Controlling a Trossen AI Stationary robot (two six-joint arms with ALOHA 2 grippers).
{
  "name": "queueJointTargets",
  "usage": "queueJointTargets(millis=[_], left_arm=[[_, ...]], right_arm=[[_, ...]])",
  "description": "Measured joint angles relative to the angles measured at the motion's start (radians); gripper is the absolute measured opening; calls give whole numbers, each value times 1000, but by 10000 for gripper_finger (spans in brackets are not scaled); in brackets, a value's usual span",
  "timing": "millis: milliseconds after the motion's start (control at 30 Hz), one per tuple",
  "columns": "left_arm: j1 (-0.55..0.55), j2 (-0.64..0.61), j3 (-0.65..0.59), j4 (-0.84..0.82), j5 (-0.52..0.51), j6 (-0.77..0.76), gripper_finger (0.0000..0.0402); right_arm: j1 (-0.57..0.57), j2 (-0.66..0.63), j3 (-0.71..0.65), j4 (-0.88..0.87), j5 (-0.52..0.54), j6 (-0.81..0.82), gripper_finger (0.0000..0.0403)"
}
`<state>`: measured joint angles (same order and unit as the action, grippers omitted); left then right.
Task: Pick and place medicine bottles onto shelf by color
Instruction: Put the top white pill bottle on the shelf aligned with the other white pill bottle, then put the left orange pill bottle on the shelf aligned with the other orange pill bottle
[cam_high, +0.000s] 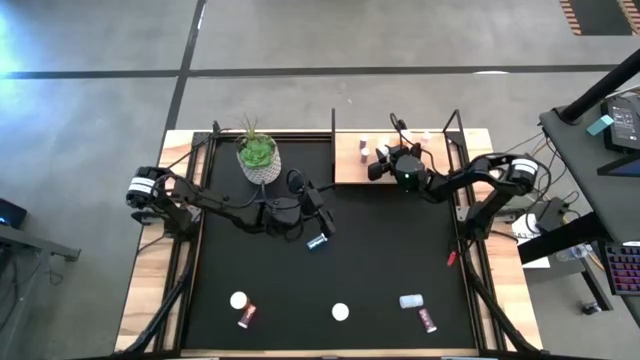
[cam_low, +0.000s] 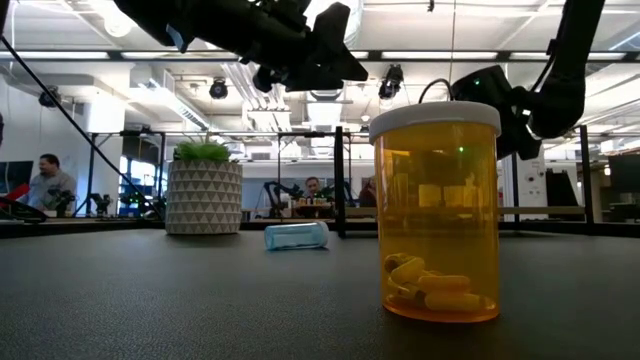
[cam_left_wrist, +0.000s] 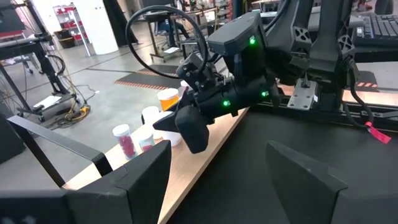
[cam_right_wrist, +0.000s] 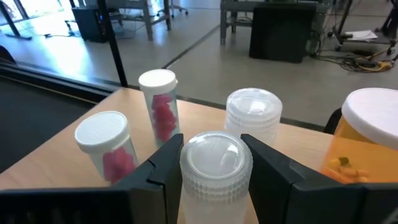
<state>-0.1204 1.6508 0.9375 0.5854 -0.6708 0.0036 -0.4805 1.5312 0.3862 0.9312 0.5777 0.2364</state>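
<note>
Your left claw (cam_high: 318, 222) hangs over the middle of the black worktop (cam_high: 380, 260) with its fingers spread and nothing between them, just above the blue bottle (cam_high: 318, 243) lying on its side; judging by that, it is waiting for its turn at the next pick. Behind it stands the white patterned pot (cam_high: 259, 165) with a spiky green plant, well clear of the work.

Along the near edge the remaining bottles sit scattered: a white cap (cam_high: 238, 299), a pink bottle (cam_high: 246, 316) tipped over, another white cap (cam_high: 341, 312), a pale bottle (cam_high: 410, 300) and a dark red one (cam_high: 428, 321), both toppled. The low view is filled by an amber translucent bottle (cam_low: 437, 210), smooth-walled with yellow capsules pooled at its base.

On the light-wood shelf (cam_high: 350, 160), your right claw (cam_right_wrist: 211, 163) pinches a clear ribbed-lid bottle (cam_right_wrist: 215, 171), upright, beside a second clear one (cam_right_wrist: 254, 118). Two white-capped bottles of pink pills (cam_right_wrist: 160, 106) stand together farther off, and an orange one (cam_right_wrist: 367, 140) on the other side, so like colours cluster. The clear bottle looks about ready to release beside its match.
</note>
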Motion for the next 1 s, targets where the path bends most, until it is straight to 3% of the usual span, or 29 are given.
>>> queueJointTargets(millis=[467,733,833,1000], left_arm=[[0,0,0,0,0,0,245],[-4,0,0,-39,11,-60,245],[-9,-1,0,-104,65,-143,245],[-28,-2,0,-197,257,-312,245]], right_arm=[[0,-31,-3,-17,-4,-6,213],[38,-167,-3,-157,-10,-9,241],[68,-258,-3,-259,-10,-12,244],[152,-421,-3,-390,-13,-26,241]])
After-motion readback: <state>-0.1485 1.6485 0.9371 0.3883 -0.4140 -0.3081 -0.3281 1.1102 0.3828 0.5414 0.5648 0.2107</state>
